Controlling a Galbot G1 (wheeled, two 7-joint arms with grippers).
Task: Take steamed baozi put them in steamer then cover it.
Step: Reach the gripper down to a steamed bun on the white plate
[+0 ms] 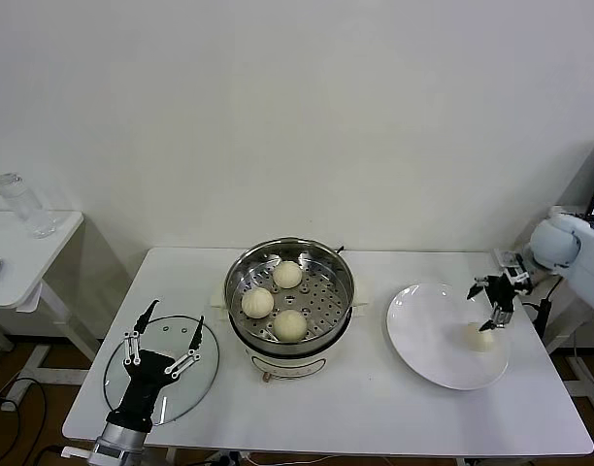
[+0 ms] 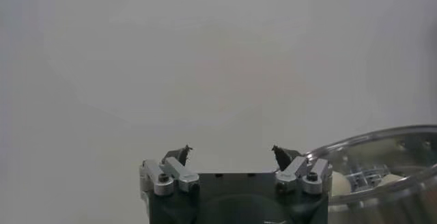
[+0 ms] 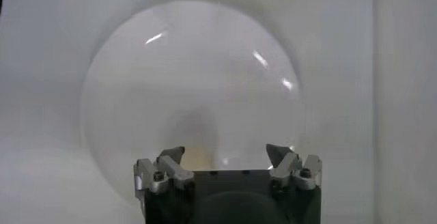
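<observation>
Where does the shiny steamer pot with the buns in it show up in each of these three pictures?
Head view: the steamer stands mid-table, three baozi inside, between the glass cover and the white plate.
Left wrist view: only part of it shows at the lower right edge, beside the left gripper.
Right wrist view: not in it; only the plate shows.
Shared landmark: the white table.

right gripper [image 3: 226, 156], fingers spread, hovers over the white plate [image 3: 136, 75].

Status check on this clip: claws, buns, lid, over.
Right claw open over last baozi on white plate. Left claw open above cover, lying on table. Three baozi in steamer. Nothing blocking.
</observation>
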